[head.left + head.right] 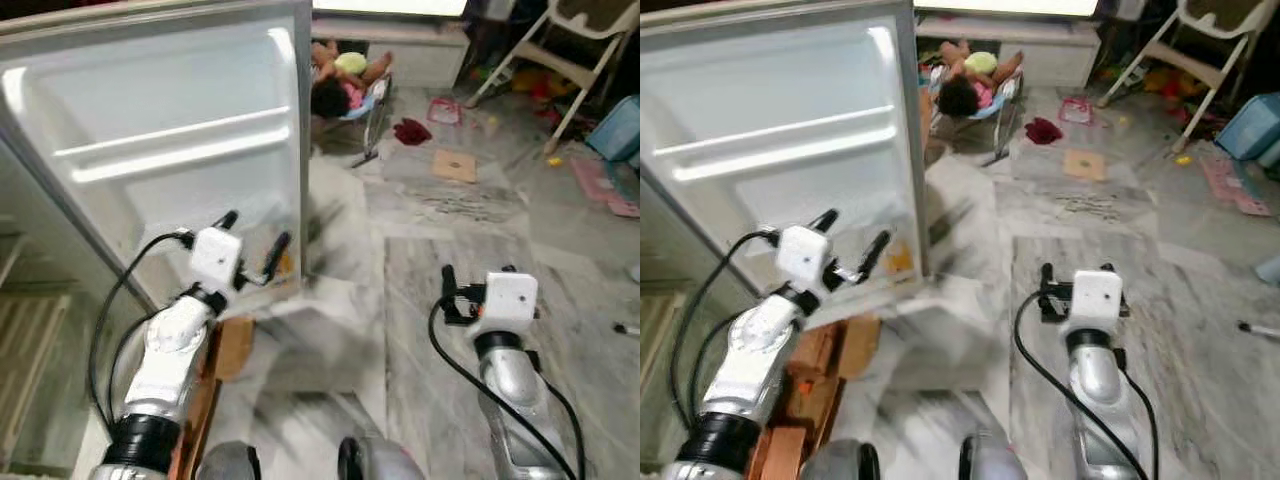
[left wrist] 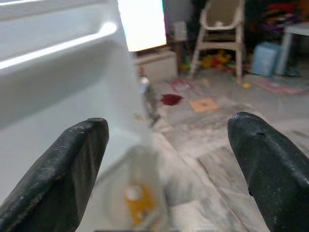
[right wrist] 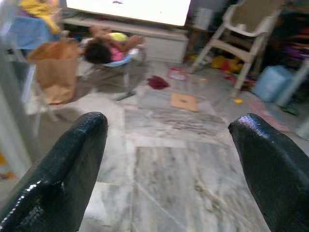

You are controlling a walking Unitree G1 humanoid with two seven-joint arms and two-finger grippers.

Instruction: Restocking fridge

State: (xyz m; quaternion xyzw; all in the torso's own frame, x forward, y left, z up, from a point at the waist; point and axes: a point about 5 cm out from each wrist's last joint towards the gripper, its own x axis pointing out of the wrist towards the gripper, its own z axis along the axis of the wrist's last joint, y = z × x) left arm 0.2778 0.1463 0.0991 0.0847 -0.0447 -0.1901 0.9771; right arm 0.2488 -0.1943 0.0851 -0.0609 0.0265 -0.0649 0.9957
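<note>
The fridge door (image 1: 170, 130) stands open on my left, its white inner side with moulded shelf rails facing me. My left gripper (image 1: 253, 232) is open just in front of the door's lower shelf, with nothing between its fingers (image 2: 72, 164). A blurred clear bottle with an orange label (image 2: 135, 195) stands in that lower shelf, straight ahead of the left gripper; the orange patch (image 1: 898, 258) shows beside the door's edge. My right gripper (image 1: 478, 272) is open and empty, held over the marble floor to the right, away from the fridge.
A person (image 1: 345, 75) lies in a low seat on the floor beyond the door. A brown paper bag (image 3: 55, 70), a red cloth (image 1: 411, 130), a cardboard piece (image 1: 455, 165), a folding chair (image 1: 580, 40) and a blue container (image 1: 620, 125) are scattered behind. Brown wooden pieces (image 1: 815, 370) lie under my left arm.
</note>
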